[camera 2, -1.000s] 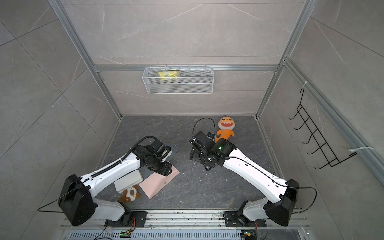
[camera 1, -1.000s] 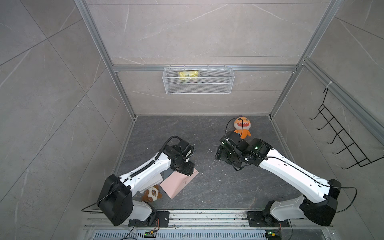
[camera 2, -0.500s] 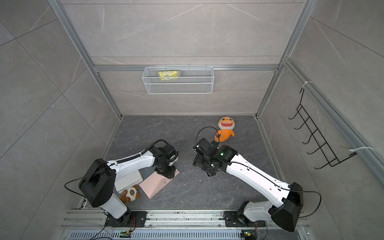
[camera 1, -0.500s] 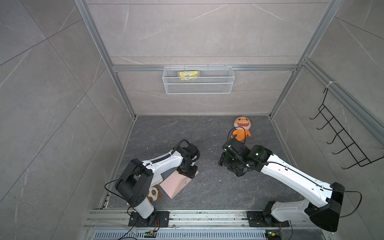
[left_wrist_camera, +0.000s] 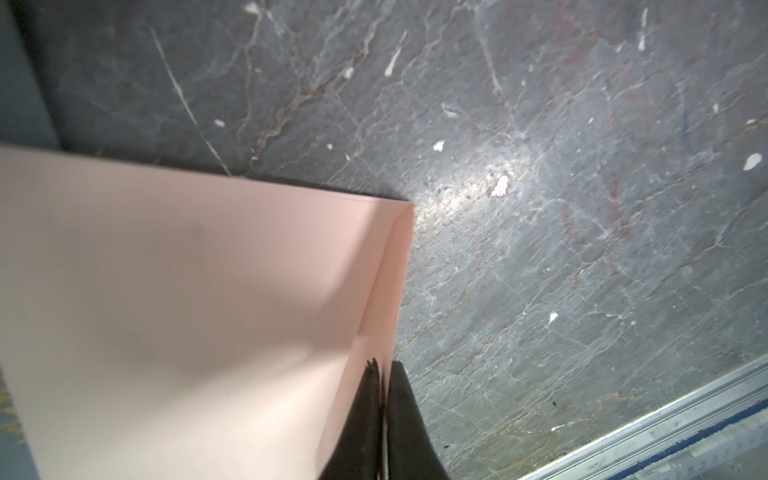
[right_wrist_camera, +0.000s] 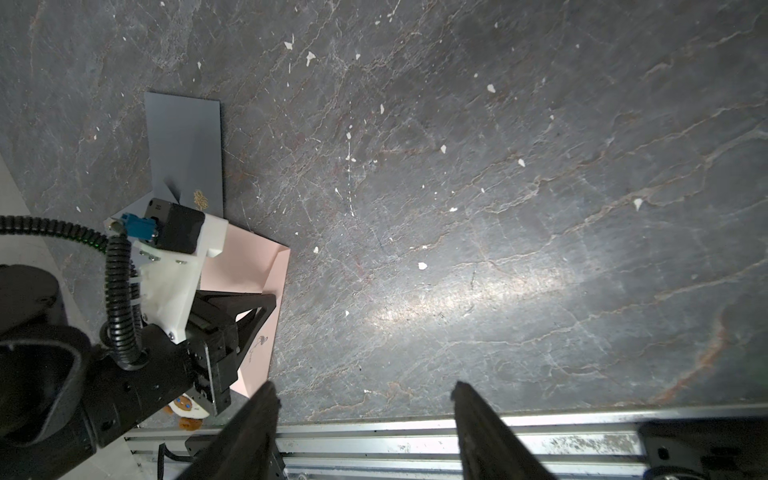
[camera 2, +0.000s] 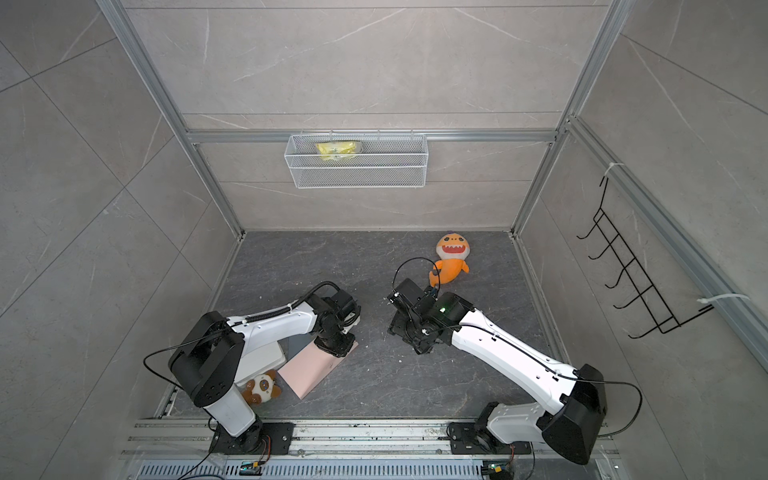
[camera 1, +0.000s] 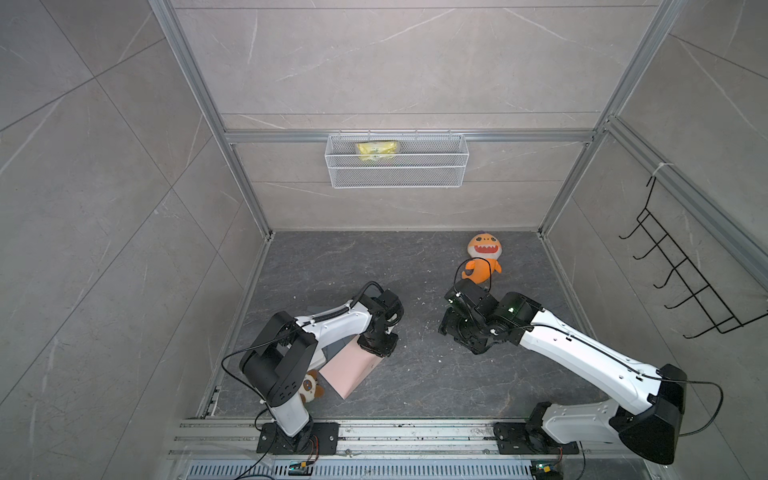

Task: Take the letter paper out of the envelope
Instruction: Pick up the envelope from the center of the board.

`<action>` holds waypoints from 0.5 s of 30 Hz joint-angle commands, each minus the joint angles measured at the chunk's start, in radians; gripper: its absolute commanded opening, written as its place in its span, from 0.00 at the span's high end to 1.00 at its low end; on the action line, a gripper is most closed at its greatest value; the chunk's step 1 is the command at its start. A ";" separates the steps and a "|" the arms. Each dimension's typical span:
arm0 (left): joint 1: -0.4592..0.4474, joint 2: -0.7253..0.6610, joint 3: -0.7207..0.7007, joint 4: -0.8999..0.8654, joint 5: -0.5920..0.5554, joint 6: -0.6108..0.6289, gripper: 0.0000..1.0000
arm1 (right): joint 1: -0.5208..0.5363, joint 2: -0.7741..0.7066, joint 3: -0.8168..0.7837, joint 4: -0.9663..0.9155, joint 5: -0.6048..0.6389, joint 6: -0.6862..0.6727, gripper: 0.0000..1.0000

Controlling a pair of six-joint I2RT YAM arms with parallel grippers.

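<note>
A pink envelope (camera 1: 349, 370) (camera 2: 311, 370) lies flat on the dark stone floor at the front left. My left gripper (left_wrist_camera: 382, 370) is shut on the thin edge of the pink envelope (left_wrist_camera: 187, 291) near its far corner, where a folded seam shows. In both top views the left gripper (camera 1: 376, 347) (camera 2: 334, 347) points down onto that corner. No letter paper shows. My right gripper (right_wrist_camera: 363, 388) (camera 1: 446, 324) hangs open and empty above bare floor, to the right of the envelope (right_wrist_camera: 257, 257).
A grey-blue flat card (right_wrist_camera: 183, 137) (camera 2: 299, 345) with a gold emblem lies partly under the envelope. A white box (camera 2: 262, 361) and a small bear plush (camera 1: 311, 386) sit beside the left arm. An orange shark plush (camera 1: 482, 257) lies at the back right, a metal rail (camera 1: 374, 432) runs along the front.
My left gripper came down onto the envelope's far corner and shut on its edge as the arm folded in. The right gripper drifted slightly forward and its jaws narrowed a little.
</note>
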 commanded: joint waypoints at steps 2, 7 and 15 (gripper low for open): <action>-0.006 -0.003 0.049 -0.028 0.020 -0.052 1.00 | -0.010 -0.027 -0.012 0.007 -0.004 0.008 0.34; -0.007 -0.009 0.180 -0.120 -0.043 -0.120 1.00 | -0.013 -0.042 -0.001 0.050 0.033 -0.057 0.33; 0.004 0.033 0.657 -0.376 -0.208 -0.315 1.00 | -0.013 -0.135 0.041 0.249 0.133 -0.398 0.28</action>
